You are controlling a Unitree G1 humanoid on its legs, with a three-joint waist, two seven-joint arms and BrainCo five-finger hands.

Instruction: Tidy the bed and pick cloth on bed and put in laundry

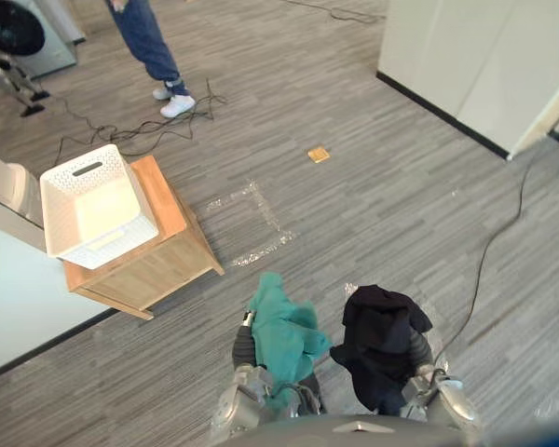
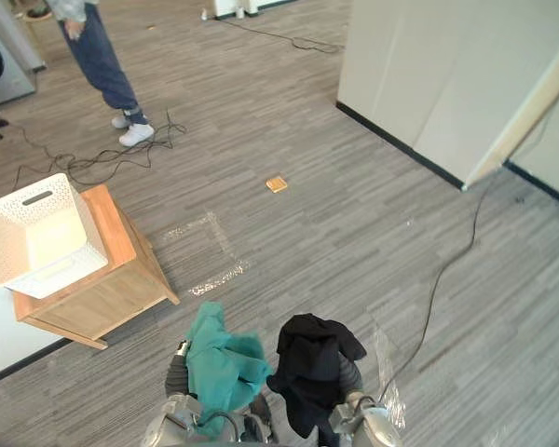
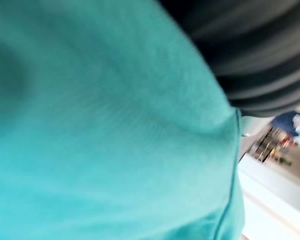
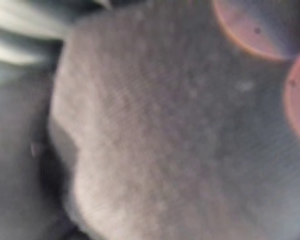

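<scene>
Left eye view: two cloths point(image 1: 281, 333) point(image 1: 382, 328), one basket point(image 1: 70, 179).

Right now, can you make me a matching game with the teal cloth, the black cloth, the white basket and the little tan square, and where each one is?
Things:
1. teal cloth
2. black cloth
3. white basket
4. tan square

Places:
A. on the wooden stand
B. lying flat on the floor
C. draped at the robot's right side
D. draped at the robot's left side

Pairs: 1-D, 2-C, 3-A, 4-B
</scene>
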